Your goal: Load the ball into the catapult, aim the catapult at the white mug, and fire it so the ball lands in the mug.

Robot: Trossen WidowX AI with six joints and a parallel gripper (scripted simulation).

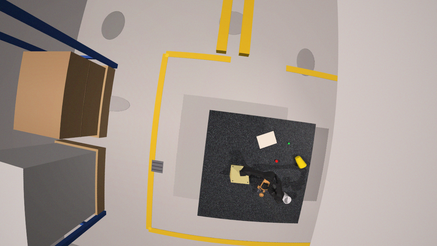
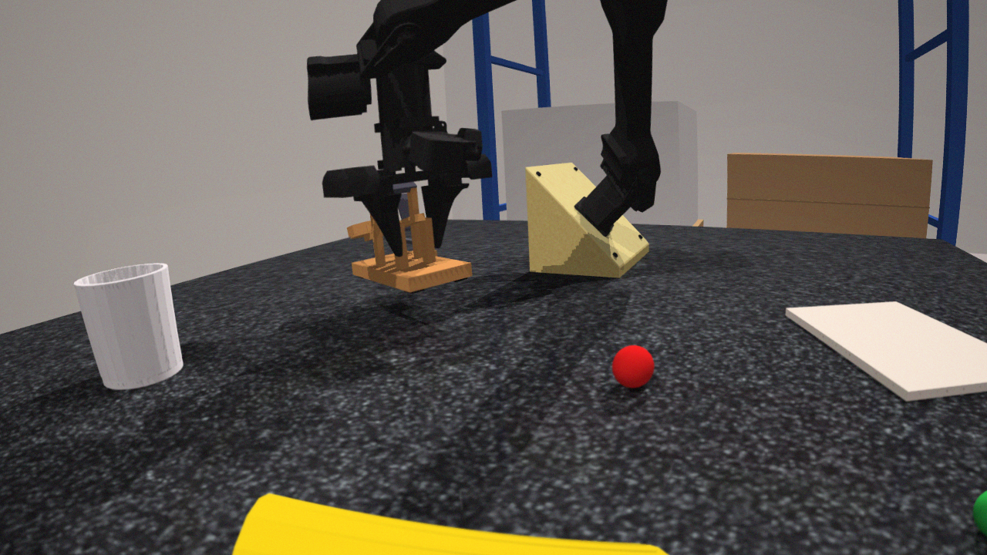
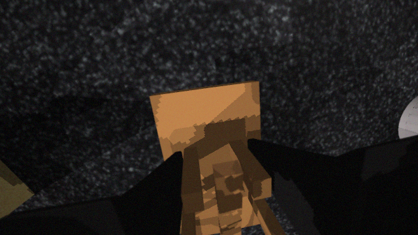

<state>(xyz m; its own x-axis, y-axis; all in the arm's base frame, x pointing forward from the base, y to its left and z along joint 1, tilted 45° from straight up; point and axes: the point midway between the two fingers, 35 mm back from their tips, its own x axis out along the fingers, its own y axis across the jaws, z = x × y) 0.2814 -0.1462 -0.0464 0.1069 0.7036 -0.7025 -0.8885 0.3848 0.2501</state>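
Note:
My gripper [image 2: 416, 248] [image 3: 215, 151] [image 1: 268, 187] is shut on the frame of the small wooden catapult [image 2: 412, 267] [image 3: 209, 114] [image 1: 260, 187] and holds it lifted above the dark table. The catapult's spoon arm [image 2: 358, 229] points away to the left. The white mug [image 2: 129, 324] [image 1: 286, 198] [image 3: 409, 119] stands upright at the left, in front of the held catapult. The red ball [image 2: 632, 365] [image 1: 276, 161] lies on the table [image 2: 414, 428], to the right of the gripper and apart from it.
A tan wedge block [image 2: 576, 227] [image 1: 237, 174] carries the arm's base. A white flat slab [image 2: 890, 344] [image 1: 266, 139] lies at the right. A green ball [image 2: 981, 512] [image 1: 288, 143] sits at the far right edge. A yellow cup [image 1: 300, 161] [image 2: 386, 531] lies on its side.

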